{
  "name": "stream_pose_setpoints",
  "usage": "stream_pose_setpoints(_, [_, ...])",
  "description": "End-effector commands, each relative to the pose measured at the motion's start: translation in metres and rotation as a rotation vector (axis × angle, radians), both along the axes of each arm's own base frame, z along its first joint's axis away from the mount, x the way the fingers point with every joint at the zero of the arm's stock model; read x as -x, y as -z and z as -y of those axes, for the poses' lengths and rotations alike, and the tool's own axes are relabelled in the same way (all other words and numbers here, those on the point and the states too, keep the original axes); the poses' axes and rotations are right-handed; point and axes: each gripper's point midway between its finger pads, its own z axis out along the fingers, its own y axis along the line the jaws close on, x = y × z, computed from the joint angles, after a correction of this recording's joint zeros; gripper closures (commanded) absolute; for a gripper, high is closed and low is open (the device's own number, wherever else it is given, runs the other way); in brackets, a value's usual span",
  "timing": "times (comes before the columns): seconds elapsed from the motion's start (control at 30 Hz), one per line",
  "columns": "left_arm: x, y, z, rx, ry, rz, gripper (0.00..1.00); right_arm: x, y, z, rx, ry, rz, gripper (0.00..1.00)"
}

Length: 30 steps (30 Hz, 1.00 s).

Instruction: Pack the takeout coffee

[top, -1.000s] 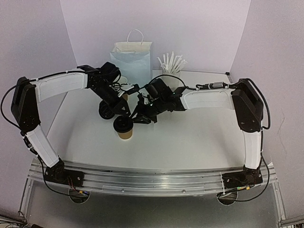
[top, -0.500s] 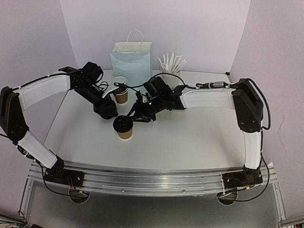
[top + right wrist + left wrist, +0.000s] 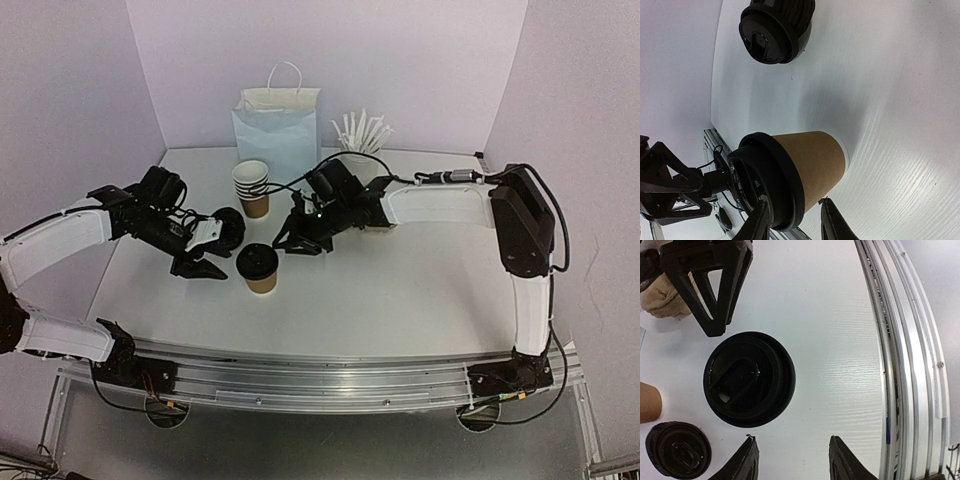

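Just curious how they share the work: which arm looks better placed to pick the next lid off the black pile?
Probably the left. The left gripper, open, sits close beside the pile of lids. The right gripper is farther off, facing the cup that already has its lid.

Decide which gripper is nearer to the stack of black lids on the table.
Left. The left gripper is close beside the stack of black lids, just on its near side. The right gripper stands farther off, to the stack's right.
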Motion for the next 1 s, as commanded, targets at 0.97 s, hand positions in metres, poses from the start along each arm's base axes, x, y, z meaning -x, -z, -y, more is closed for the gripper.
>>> stream_pose_setpoints(0.97, [-0.008, 0.055, 0.011, 0.015, 0.323, 0.387, 0.72, 0.001, 0.024, -0.014, 0.004, -0.035, -0.069, 0.74])
